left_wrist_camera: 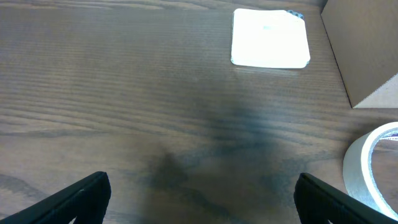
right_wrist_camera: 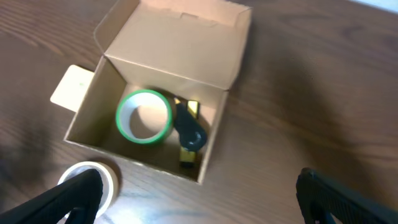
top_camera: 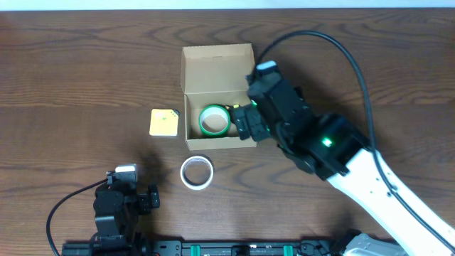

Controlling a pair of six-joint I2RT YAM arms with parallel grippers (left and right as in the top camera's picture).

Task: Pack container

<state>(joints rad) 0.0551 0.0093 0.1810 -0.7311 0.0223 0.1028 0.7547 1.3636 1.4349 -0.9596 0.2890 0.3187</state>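
The tan cardboard container [top_camera: 213,64] stands open at the table's middle, its flap lid laid back. Inside lie a green tape roll [top_camera: 212,120] and a small black and yellow item [right_wrist_camera: 188,132]; the right wrist view shows the container [right_wrist_camera: 180,43] and the green roll [right_wrist_camera: 143,116] too. A white tape roll [top_camera: 196,173] lies on the table just in front of the container. My right gripper [right_wrist_camera: 199,199] is open and empty, hovering beside the container's right front corner. My left gripper [left_wrist_camera: 199,199] is open and empty, low at the near left, with the white roll [left_wrist_camera: 373,165] to its right.
A small yellow square pad [top_camera: 164,122] lies left of the container; it appears pale in the left wrist view [left_wrist_camera: 270,38] and in the right wrist view [right_wrist_camera: 71,87]. The right arm's black cable arcs over the table's right side.
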